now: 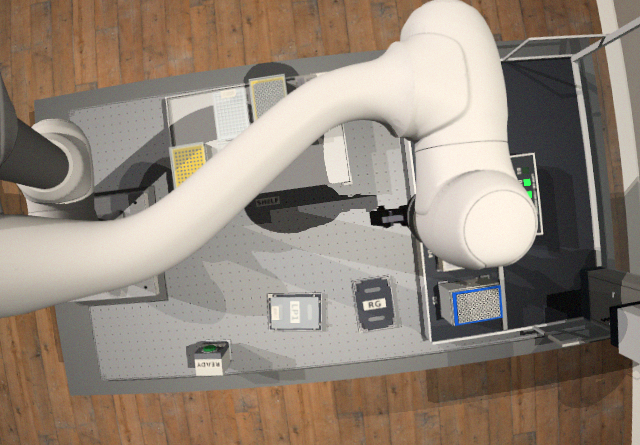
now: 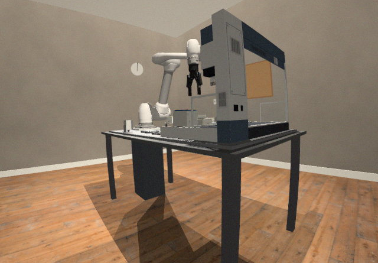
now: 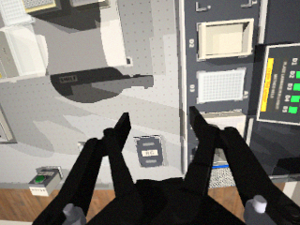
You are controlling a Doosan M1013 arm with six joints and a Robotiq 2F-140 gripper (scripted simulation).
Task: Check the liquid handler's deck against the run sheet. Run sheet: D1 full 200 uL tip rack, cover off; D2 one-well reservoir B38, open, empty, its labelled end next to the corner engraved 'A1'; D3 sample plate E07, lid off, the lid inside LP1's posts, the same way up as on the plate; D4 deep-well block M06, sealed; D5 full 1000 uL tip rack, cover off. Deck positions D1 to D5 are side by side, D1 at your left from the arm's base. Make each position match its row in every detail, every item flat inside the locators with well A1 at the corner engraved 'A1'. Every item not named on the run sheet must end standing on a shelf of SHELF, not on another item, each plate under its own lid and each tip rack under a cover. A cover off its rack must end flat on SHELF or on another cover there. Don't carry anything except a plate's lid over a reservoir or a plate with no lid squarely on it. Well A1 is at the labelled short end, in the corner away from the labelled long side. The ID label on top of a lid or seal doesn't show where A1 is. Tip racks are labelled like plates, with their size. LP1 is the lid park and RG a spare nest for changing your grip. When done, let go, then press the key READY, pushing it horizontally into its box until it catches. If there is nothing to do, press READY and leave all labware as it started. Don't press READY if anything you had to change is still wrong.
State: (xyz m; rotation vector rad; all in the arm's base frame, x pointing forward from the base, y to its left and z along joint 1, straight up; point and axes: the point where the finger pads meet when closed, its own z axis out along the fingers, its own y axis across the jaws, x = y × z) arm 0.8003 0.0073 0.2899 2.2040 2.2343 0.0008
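My gripper (image 3: 158, 117) is open and empty, high above the table by the liquid handler's front edge; it also shows in the top view (image 1: 385, 217) and in the side view (image 2: 194, 84). In the wrist view the deck holds a cream one-well reservoir (image 3: 225, 38) at D2, open. A white well plate (image 3: 221, 85) with no lid sits at D3. The item at D4 (image 3: 224, 119) is mostly hidden by my right finger. A blue-framed tip rack (image 1: 476, 303) stands at D5, cover off. The arm hides D1 to D4 in the top view.
SHELF (image 1: 267, 201) holds a yellow tip rack (image 1: 188, 161), a white plate (image 1: 231, 112) and a yellow-framed grey item (image 1: 267, 94). The LP1 nest (image 1: 294, 312), the RG nest (image 1: 373, 304) and the READY key box (image 1: 209, 357) lie near the table's front. A status panel (image 3: 281, 84) sits behind the deck.
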